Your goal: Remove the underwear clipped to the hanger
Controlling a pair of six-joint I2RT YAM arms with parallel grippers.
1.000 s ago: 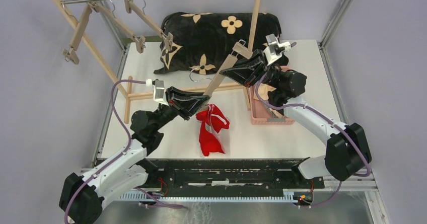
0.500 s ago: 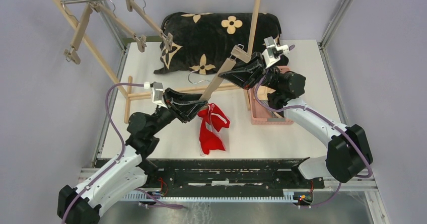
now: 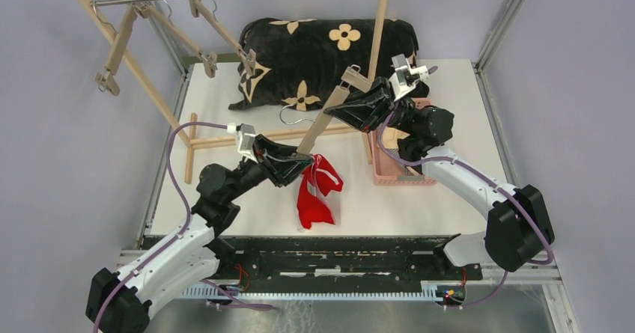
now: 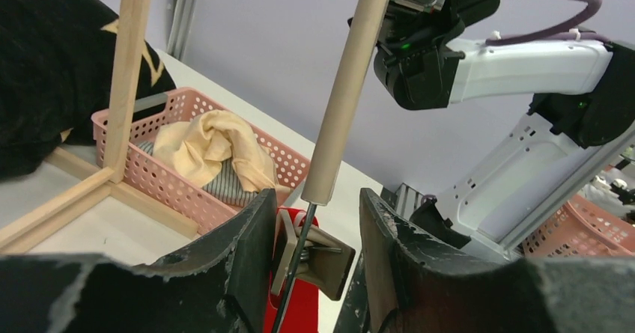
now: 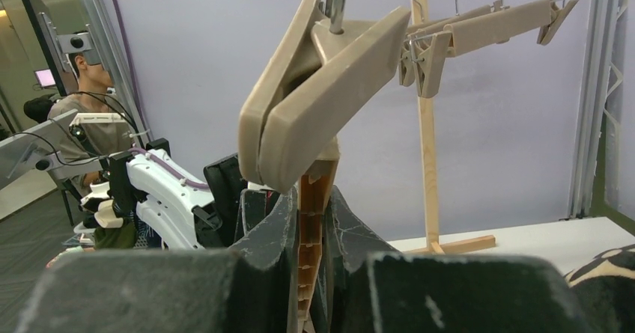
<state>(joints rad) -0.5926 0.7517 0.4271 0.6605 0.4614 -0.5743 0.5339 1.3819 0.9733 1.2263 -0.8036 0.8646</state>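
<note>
My right gripper (image 3: 346, 111) is shut on the tan hanger (image 3: 326, 116), holding its bar tilted above the table; in the right wrist view the bar stands between the fingers (image 5: 273, 221), with one clip (image 5: 322, 78) above them. My left gripper (image 3: 305, 165) is open around the hanger's lower clip (image 4: 314, 254), which sits between its fingers (image 4: 251, 251). The red underwear (image 3: 314, 194) trails from that clip down onto the table; I cannot tell whether the clip still pinches it. The beige (image 4: 213, 150) and striped (image 4: 225, 187) underwear lie in the pink basket (image 4: 161, 191).
The pink basket (image 3: 389, 174) sits under my right arm. A black cushion (image 3: 322, 49) with tan flowers lies at the back. A wooden rack (image 3: 131, 63) carrying three empty clip hangers (image 3: 168, 34) stands at the left; its base bar (image 3: 217, 141) crosses the table.
My left gripper has opened around the lower clip, and the left arm has shifted a little downward. The right arm and hanger have barely moved.
</note>
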